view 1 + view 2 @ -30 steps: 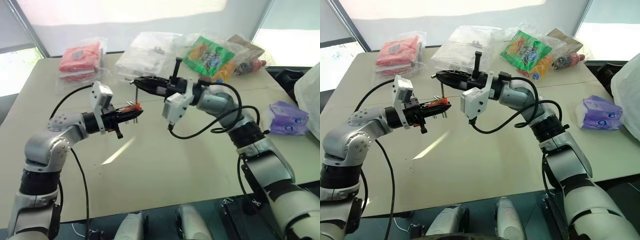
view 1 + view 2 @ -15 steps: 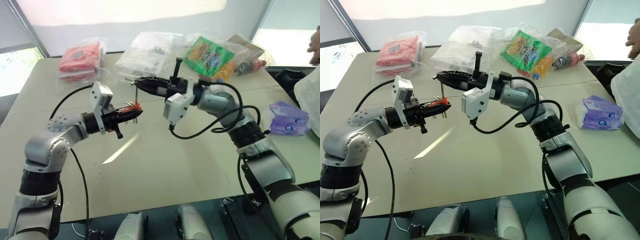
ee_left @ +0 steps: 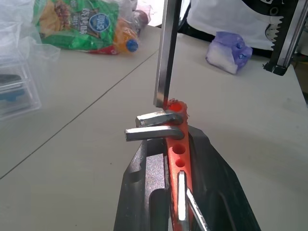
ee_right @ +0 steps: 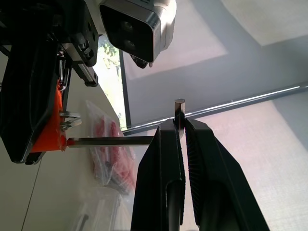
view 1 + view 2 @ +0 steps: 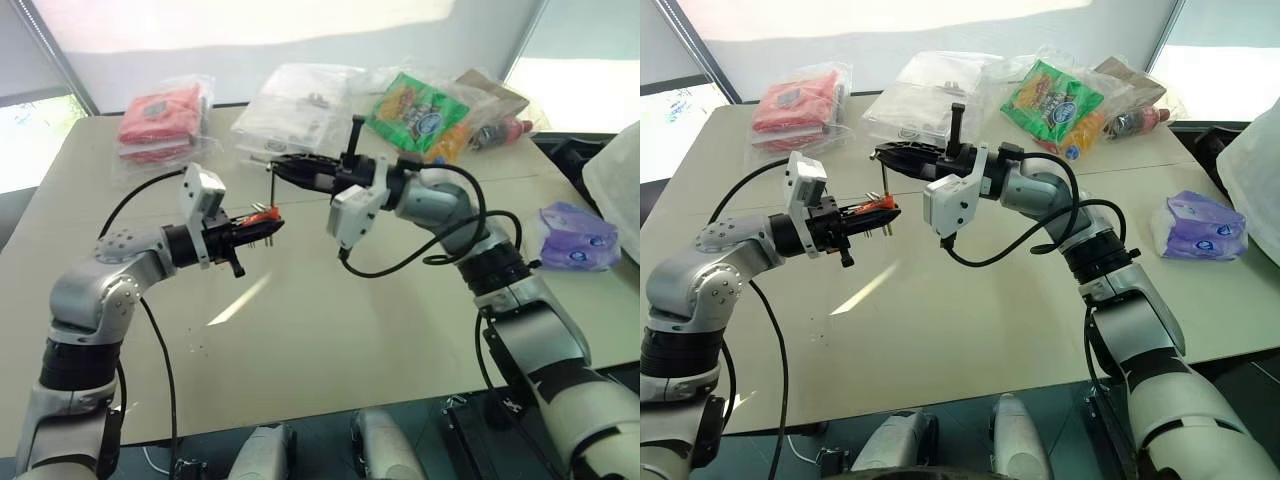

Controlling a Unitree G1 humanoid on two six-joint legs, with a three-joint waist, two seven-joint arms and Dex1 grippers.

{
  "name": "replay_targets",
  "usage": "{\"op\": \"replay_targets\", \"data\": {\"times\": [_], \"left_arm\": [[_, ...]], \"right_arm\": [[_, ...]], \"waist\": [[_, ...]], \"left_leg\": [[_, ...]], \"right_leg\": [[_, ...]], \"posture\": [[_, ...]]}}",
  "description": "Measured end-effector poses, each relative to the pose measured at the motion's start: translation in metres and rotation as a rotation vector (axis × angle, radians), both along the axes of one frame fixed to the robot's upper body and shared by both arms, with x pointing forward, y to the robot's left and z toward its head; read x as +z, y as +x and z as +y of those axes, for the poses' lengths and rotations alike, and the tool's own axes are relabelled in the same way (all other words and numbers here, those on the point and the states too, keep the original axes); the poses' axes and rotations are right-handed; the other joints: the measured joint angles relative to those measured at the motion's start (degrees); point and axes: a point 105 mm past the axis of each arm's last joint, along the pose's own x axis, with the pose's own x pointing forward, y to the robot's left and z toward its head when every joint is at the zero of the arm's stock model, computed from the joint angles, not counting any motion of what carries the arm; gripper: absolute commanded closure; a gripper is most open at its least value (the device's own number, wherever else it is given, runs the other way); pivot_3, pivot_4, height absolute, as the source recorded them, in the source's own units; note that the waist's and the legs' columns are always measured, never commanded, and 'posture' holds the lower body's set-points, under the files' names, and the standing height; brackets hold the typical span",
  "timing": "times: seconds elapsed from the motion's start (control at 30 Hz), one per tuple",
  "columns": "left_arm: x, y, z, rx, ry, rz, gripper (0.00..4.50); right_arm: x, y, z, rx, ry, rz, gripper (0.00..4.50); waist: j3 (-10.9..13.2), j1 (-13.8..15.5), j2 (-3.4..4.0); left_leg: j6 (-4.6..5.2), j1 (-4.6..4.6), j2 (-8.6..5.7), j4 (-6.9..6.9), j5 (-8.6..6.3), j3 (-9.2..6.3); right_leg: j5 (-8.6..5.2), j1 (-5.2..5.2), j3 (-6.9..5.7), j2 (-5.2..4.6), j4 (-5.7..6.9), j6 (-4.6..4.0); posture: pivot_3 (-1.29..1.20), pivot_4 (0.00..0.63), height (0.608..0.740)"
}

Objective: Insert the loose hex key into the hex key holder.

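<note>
My left gripper (image 5: 258,226) is shut on the hex key holder (image 3: 178,145), a small red-orange block held above the table with two short metal keys sticking out sideways. My right gripper (image 4: 179,126) is shut on the short bent end of the loose hex key (image 3: 168,49). The key's long grey shaft (image 4: 110,141) runs straight to the holder (image 4: 51,131). Its tip meets the holder's outer end by the last hole. I cannot tell whether the tip is inside. The two grippers face each other over the table's middle.
At the far side of the beige table (image 5: 330,320) lie a red packet in clear plastic (image 5: 160,115), clear plastic bags (image 5: 300,105) and a green snack bag (image 5: 415,105). A purple tissue pack (image 5: 578,235) sits at the right, beside a white bag (image 5: 618,190).
Both arms, the key and the holder have kept still. A person's hand that showed at the upper right edge half a second ago is gone.
</note>
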Motion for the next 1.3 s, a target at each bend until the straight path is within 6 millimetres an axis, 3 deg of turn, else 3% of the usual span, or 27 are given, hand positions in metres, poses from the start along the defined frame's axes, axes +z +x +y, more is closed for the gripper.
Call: {"op": "replay_targets", "data": {"times": [0.43, 0.73, 1.3], "left_arm": [[-0.002, 0.003, 0.003, 0.014, 0.002, -0.002, 4.50], [-0.001, 0.003, 0.003, 0.014, 0.002, -0.005, 4.50], [-0.001, 0.003, 0.003, 0.015, 0.002, -0.004, 4.50]], "right_arm": [[0.008, -0.004, 0.001, 0.010, 0.025, -0.007, 4.46], [-0.003, -0.004, -0.002, 0.003, 0.021, 0.023, 4.46], [-0.004, -0.004, -0.001, 0.005, 0.022, 0.024, 4.46]], "waist": [[0.00, 0.02, 0.00], [0.00, 0.01, 0.00], [0.00, 0.00, 0.00]], "left_leg": [[0.00, 0.00, 0.00, 0.00, 0.00, 0.00], [0.00, 0.00, 0.00, 0.00, 0.00, 0.00], [0.00, 0.00, 0.00, 0.00, 0.00, 0.00]], "right_leg": [[0.00, 0.00, 0.00, -0.01, 0.00, 0.00], [0.00, 0.00, 0.00, 0.00, 0.01, 0.00], [0.00, -0.01, 0.00, -0.01, 0.01, 0.00]], "posture": [[0.00, 0.150, 0.740], [0.00, 0.150, 0.740], [0.00, 0.150, 0.740]]}}
